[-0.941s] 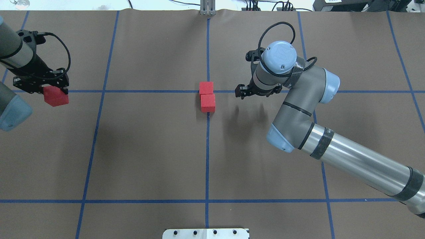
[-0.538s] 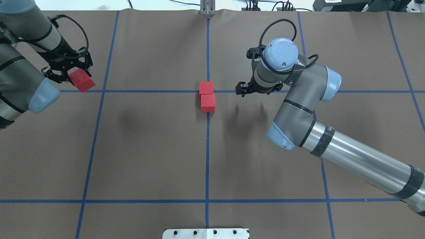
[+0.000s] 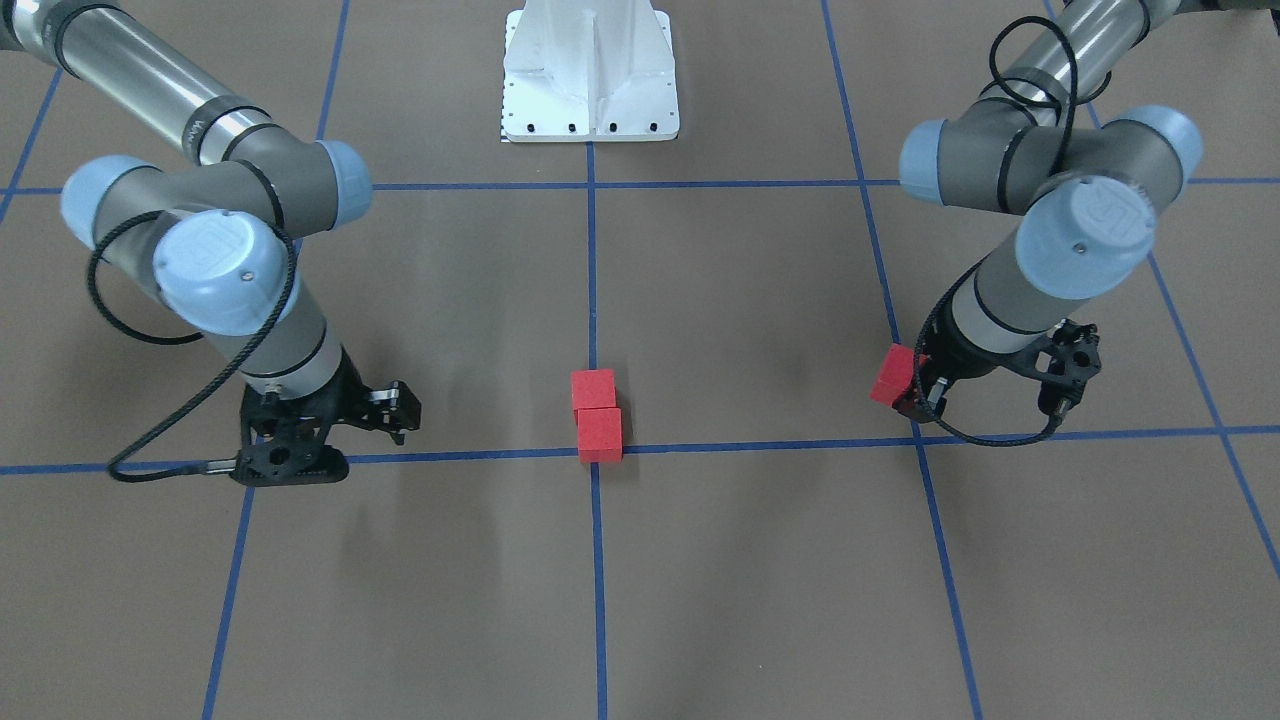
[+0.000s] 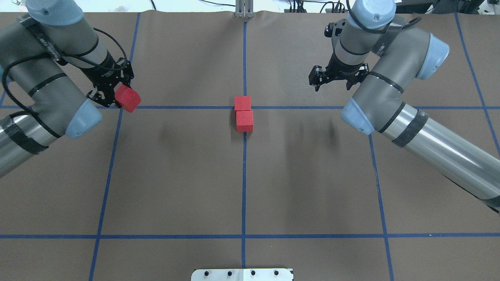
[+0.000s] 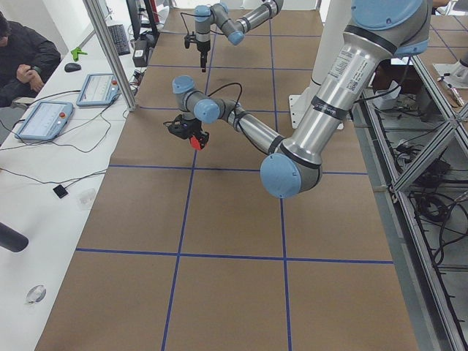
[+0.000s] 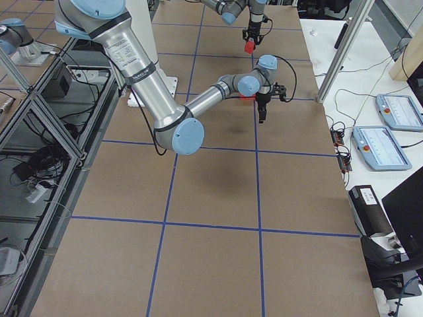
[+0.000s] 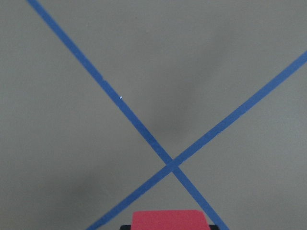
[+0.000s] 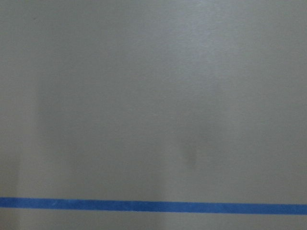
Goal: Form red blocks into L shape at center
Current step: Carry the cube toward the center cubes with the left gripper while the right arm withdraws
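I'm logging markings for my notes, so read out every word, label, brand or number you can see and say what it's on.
Nothing can be quoted with confidence.
Left arm's silver tube: dark lettering, too small to read.
Right arm's silver tube: lettering, too blurred to read.
Blue joint cap on the left arm: a raised logo, unreadable.
Red blocks: no markings.
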